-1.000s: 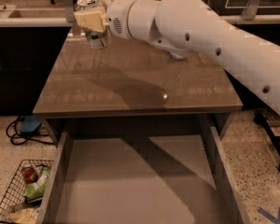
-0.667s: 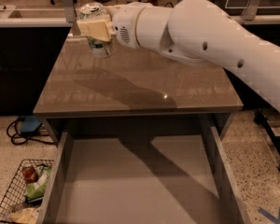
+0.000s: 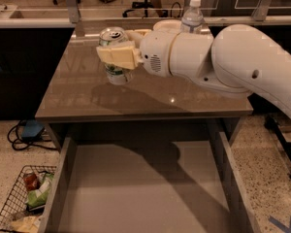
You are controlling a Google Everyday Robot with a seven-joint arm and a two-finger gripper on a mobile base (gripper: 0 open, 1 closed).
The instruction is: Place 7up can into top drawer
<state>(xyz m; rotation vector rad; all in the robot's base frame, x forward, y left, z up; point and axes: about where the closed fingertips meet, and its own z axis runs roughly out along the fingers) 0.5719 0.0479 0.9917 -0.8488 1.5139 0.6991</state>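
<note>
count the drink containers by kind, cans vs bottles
cans: 1, the 7up can, gripped by the gripper over the table, back left
bottles: 1, the water bottle, at the back
total: 2

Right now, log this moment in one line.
gripper: shut on 7up can | position: over tabletop | top drawer: open, can not inside

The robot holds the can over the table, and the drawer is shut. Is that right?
Not quite. The drawer is open, pulled out under the table; the camera view shows its bare bottom. The rest holds: the gripper is shut on the can, over the table.
</note>
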